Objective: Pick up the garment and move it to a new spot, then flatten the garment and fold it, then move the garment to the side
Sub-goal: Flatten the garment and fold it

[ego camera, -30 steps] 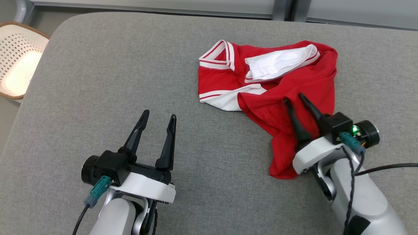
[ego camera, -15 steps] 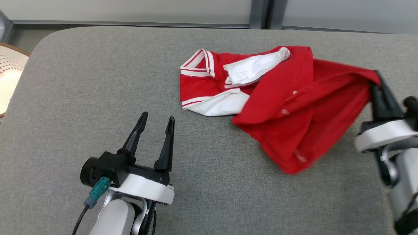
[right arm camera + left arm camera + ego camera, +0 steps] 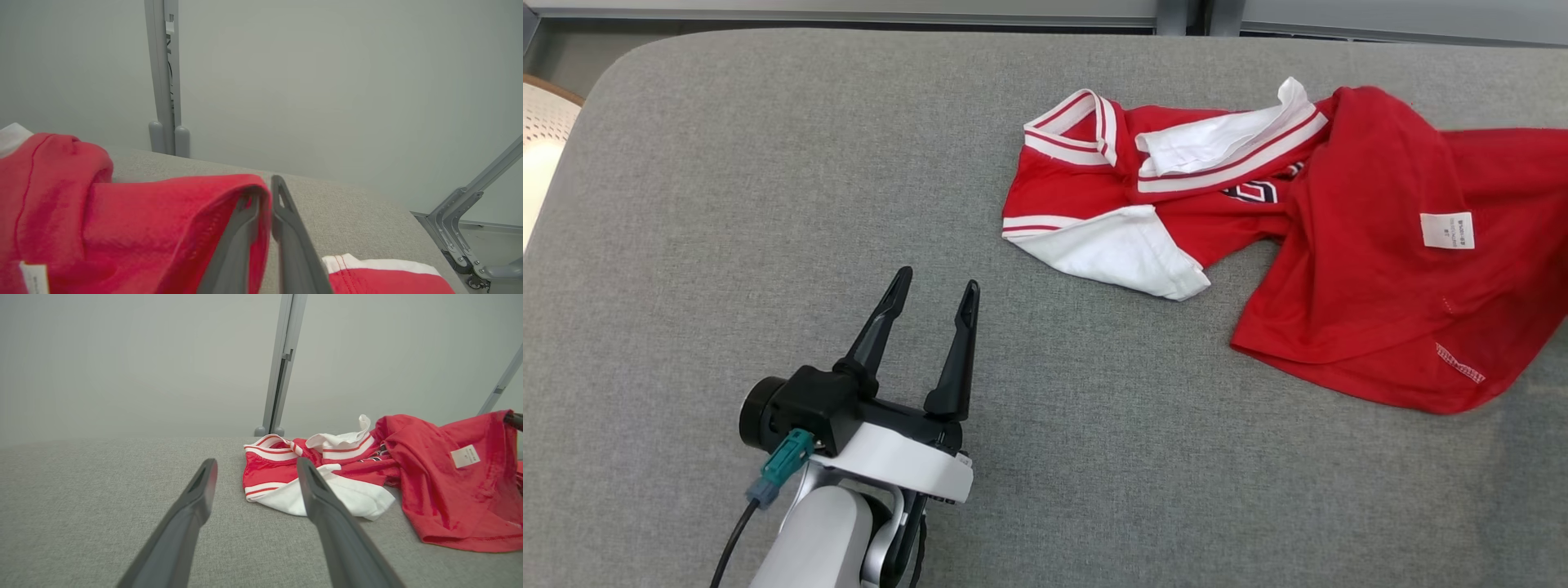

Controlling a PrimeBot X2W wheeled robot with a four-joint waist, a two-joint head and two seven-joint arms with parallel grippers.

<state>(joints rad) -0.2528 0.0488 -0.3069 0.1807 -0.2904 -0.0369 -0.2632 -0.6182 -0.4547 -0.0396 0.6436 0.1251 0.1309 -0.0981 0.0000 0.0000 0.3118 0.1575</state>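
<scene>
Since a second ago, find the red-and-white shirt pulled out to the right from a bunched heap, its white label now turned up, and the right jaws gone from the head view's lower right. Lies on the right half of the grey counter, running off the head view's right edge, so cannot follow the red cloth to its end from there. In the right wrist view, though, see that arm's two dark fingers pressed together on a red hem and holding it up off the counter: right jaws closed, gripping the shirt. From the left wrist, catch that raised corner at the far right edge, plus the white sleeve lying flat, partly hidden behind one of the left fingers. Left jaws spread wide, holding nothing, low over bare counter, well apart from the shirt and to its left. Beyond the counter, see a grey post against a pale wall; at the head view's left edge, part of a perforated white basket.
</scene>
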